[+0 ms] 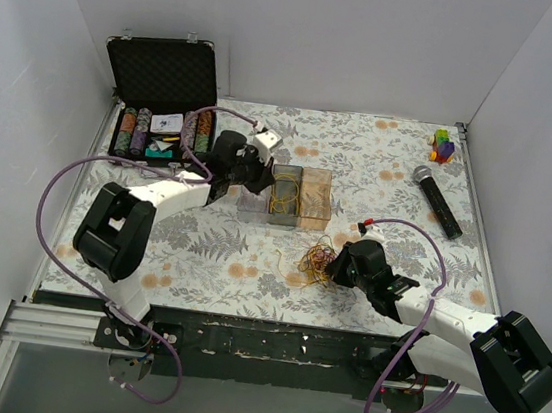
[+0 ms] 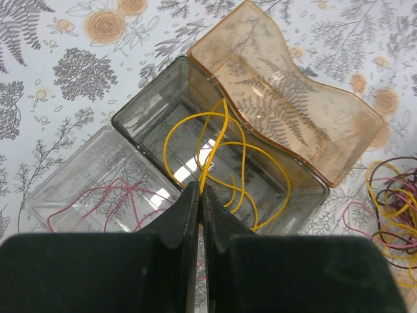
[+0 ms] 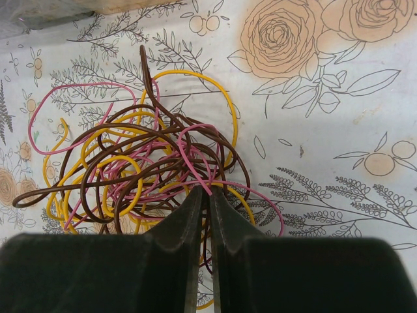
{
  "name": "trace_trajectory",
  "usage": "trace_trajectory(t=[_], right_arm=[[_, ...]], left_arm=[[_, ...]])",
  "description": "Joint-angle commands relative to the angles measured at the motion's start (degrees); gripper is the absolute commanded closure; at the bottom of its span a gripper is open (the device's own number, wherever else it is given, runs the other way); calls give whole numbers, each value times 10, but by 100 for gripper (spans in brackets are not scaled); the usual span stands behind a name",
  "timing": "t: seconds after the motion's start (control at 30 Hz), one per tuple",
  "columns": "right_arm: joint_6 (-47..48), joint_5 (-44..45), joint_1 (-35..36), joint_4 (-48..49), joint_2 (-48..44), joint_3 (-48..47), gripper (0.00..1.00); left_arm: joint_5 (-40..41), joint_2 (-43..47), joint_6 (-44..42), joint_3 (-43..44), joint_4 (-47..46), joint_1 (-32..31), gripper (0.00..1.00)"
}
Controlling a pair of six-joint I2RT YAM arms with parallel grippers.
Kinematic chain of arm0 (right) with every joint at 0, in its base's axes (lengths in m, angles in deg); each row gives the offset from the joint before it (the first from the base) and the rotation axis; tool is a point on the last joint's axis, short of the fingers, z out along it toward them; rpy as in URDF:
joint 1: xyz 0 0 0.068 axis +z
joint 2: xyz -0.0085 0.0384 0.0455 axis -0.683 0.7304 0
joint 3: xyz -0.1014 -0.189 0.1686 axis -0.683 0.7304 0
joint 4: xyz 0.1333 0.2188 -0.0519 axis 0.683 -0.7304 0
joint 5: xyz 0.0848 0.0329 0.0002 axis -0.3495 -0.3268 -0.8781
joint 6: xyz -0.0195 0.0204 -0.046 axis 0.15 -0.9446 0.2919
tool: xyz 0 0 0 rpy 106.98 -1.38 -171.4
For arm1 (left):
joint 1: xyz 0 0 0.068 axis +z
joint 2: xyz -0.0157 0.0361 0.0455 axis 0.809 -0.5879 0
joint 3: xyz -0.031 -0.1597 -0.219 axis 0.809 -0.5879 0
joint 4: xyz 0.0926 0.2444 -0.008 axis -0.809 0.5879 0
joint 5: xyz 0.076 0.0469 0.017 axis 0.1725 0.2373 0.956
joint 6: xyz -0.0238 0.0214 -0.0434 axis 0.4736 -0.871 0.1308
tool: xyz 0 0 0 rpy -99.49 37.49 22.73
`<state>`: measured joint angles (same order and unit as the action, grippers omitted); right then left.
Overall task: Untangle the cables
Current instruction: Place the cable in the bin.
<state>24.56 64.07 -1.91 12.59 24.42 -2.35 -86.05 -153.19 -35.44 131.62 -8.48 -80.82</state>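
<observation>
With the left claw [image 2: 201, 190] pinching a yellow wire [image 2: 220, 130] over the grey bin [image 2: 150, 91], seemingly for release, the right claw [image 3: 207, 193] is nipping a pink strand [image 3: 193, 166] of the cables [image 3: 130, 163] on the table [image 3: 313, 215], likely needing a gentle pull.

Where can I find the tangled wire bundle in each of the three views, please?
Top external: bundle low centre, at the right claw.
Left wrist: bundle at the right edge, partly cut off.
Right wrist: bundle centre-left, above the right claw.
Shared landmark: the floral cloth beneath it.
</observation>
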Motion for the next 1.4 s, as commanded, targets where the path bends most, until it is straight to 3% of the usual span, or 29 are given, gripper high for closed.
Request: trace_trajectory(t=[0.0,0.17,0.53,0.83,0.93,0.97,1.0,1.1,1.17,1.37], right_arm=[[11,-3,2,-89,22,13,85],[11,-4,2,-89,20,12,85],[8,0,2,-96,8,13,85],[9,-1,3,-90,17,11,85],[9,-1,2,-93,20,9,85],[10,-1,2,-94,20,8,85],[9,0,2,-96,19,7,85],[11,1,2,-96,20,3,85],[11,0,2,-96,20,2,85],[9,1,2,-96,14,3,85]], left_arm=[[61,-27,3,64,95,-11,100],[105,-34,-42,80,119,-50,100],[191,-106,-27,161,187,-92,100],[192,-120,-16,172,192,-101,100],[175,-123,-16,182,204,-103,87],[165,-122,-16,188,210,-103,76],[152,-118,-17,194,215,-103,58],[123,-98,-19,200,224,-103,36],[108,-81,-20,207,230,-103,30],[87,-43,-19,232,263,-103,27]])
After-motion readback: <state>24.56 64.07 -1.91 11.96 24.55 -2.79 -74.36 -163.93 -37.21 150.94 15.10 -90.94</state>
